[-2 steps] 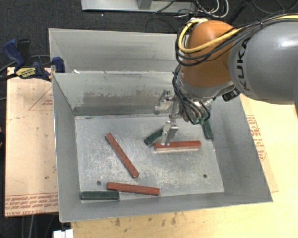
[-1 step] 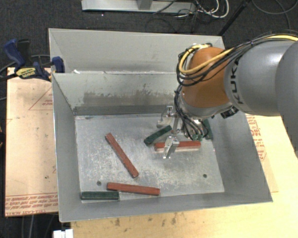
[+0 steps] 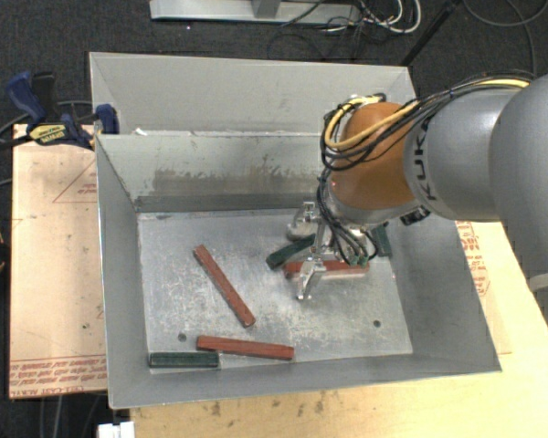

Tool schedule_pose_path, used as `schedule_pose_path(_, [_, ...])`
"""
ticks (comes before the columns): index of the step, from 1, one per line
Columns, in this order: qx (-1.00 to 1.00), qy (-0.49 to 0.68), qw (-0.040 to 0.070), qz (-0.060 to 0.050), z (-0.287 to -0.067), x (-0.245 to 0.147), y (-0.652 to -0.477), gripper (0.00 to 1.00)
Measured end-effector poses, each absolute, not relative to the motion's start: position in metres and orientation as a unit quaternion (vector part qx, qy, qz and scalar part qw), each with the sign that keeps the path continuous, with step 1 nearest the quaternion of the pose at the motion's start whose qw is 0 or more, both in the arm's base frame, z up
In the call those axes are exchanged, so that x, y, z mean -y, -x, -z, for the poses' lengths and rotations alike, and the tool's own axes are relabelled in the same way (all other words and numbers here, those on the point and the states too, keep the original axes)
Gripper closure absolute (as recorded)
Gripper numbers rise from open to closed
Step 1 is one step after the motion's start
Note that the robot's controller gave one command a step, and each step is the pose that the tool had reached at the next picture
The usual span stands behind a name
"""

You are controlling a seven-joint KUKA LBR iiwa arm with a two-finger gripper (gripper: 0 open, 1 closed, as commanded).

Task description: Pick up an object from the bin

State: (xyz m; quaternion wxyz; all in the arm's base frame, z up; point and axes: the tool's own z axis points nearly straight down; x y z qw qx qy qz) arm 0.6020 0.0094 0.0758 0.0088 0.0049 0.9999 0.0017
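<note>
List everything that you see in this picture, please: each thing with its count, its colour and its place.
Bin: one, grey metal, middle of the view.
Red-brown sticks: three; one slanted left of centre, one flat near the front wall, one under the gripper.
Dark green sticks: three; one in the front left corner, one just left of the gripper, one just right of it.
Gripper: one, metal, low over the bin floor, right of centre.
Arm: one, grey with an orange cover, coming from the right.

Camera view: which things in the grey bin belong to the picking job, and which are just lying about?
In the job: gripper; short red-brown flat stick and dark green flat sticks right by it, mid-floor.
Lying about: diagonal red-brown stick left of centre; near-wall red-brown stick; near-wall dark green stick.
</note>
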Motion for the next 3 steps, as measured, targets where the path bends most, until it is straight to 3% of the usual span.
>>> schedule_pose_path(1, [-0.997,-0.082,0.001,-0.001,-0.098,-0.005,-0.612,0.0])
schedule_pose_path(2, [-1.0,-0.025,0.001,0.0,-0.086,-0.008,-0.606,0.0])
schedule_pose_path(3, [-0.99,-0.14,0.007,-0.003,-0.079,-0.007,-0.608,1.0])
